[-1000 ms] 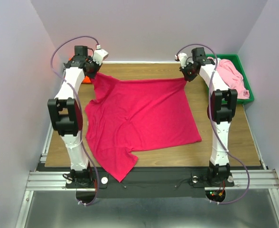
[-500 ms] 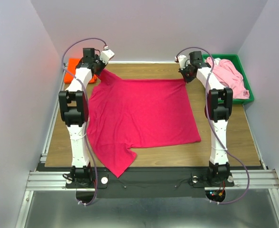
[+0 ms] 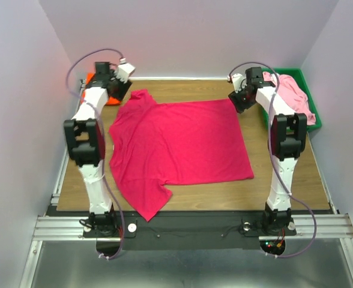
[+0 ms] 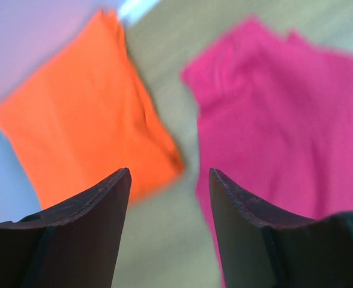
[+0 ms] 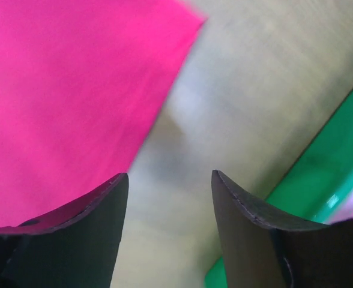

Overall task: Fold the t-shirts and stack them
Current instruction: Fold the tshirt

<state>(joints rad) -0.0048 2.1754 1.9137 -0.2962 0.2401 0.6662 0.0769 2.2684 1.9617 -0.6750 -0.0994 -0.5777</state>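
Orange t-shirt [image 4: 86, 108], looking already folded, sits at the far left corner of the worktop [image 3: 224, 191], just beside where my left gripper [image 4: 167, 180] hangs. That gripper has just let go: its jaws stand spread and empty, where half a second ago they pinched the far left shoulder. The crimson t-shirt [image 3: 176, 144] has dropped and lies flat mid-worktop, its near sleeve reaching the front edge. My right gripper [image 5: 169, 180] has likewise released the far right corner, jaws spread, now over bare wood. The pink t-shirt [image 3: 293, 96] waits in the green tray [image 3: 313, 125]. I judge the laying-out done and the first fold next
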